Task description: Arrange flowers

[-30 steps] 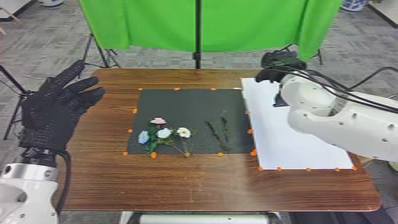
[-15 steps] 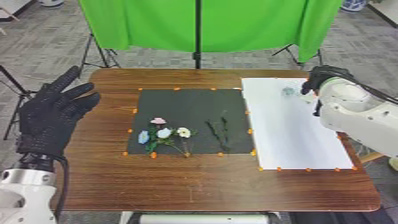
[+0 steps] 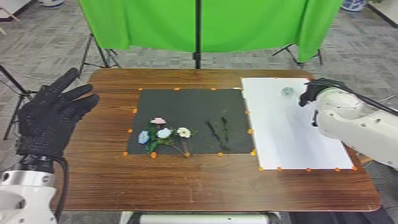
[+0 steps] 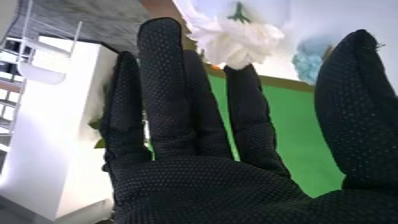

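Reaching to grasp is seemingly the current step: at upper right, the right hand (image 3: 327, 89), fingers spread, is hovering near a white flower (image 4: 233, 41) and pale-blue flower (image 3: 288, 91); next is likely calling for the left-of-centre cluster (image 3: 164, 133)

Head cam looks forward and down from well behind the right hand (image 3: 322, 87); wrist cam's super close, facing past its fingers. Both catch the green curtain (image 3: 142, 30) beyond it.

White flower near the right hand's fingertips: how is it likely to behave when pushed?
The white flower looks light, being mostly ruffled petals. Those loose-edged petals would probably fold under pressure. Its rounded head might roll a little.
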